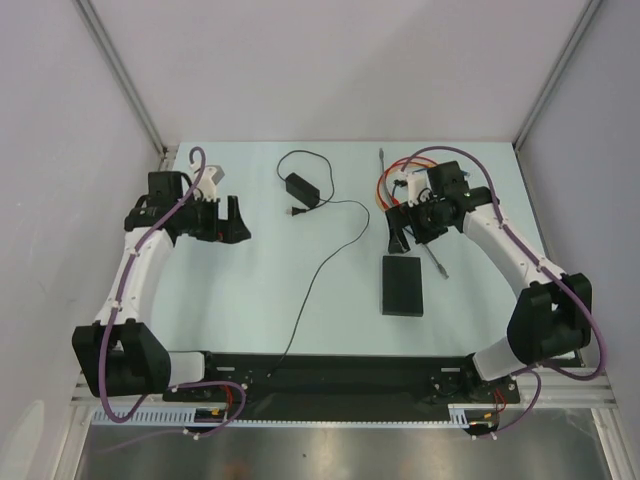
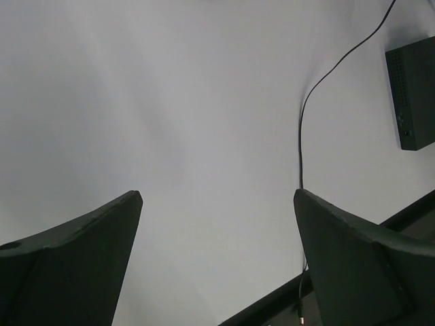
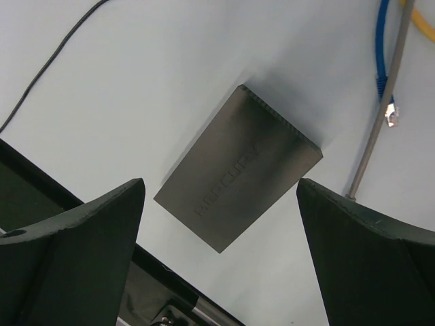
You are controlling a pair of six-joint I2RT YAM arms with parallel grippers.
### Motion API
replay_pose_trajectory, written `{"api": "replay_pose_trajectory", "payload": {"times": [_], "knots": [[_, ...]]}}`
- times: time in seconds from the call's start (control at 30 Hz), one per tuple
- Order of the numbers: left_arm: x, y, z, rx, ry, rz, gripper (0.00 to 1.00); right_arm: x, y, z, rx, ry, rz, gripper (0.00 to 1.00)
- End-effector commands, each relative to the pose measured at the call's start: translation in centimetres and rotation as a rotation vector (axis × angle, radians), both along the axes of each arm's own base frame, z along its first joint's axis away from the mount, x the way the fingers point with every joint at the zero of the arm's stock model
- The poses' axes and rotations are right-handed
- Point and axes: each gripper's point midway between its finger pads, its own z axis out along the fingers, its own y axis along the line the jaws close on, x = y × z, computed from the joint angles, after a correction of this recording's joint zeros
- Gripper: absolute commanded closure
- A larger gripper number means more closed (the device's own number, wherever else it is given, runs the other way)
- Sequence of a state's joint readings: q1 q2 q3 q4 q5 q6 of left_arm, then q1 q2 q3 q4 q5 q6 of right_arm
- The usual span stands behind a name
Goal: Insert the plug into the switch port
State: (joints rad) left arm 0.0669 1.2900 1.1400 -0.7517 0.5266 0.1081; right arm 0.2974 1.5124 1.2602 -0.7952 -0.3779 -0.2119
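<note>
The flat matte black box lies right of the table's middle. It also shows in the right wrist view, top side up. The left wrist view shows one narrow edge of the box with small sockets; the switch port there is too small to single out. The black power adapter lies at the back, and its thin cord runs toward the near edge. The cord's barrel plug lies by the black base plate. My left gripper is open and empty. My right gripper is open above the box.
A grey cable, a blue cable and an orange cable lie behind and right of the box. The black base plate runs along the near edge. White walls enclose the table.
</note>
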Motion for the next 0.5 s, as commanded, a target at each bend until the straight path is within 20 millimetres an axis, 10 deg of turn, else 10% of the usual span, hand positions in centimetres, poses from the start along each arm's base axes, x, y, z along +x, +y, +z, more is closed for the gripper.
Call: {"api": "replay_pose_trajectory", "payload": {"times": [0.0,0.27,0.47], "knots": [[0.0,0.0,2.9,0.048,-0.122,-0.121,0.0,-0.1,-0.8,2.8,0.028,-0.079,-0.006,0.0],[-3.0,-2.5,3.2,0.223,-0.339,-0.611,0.0,-0.6,-2.3,3.6,0.057,-0.07,-0.043,0.0],[-9.0,-6.5,0.4,0.346,-0.538,-1.208,0.0,-0.4,-2.8,3.8,0.054,-0.061,-0.055,0.0]]}}
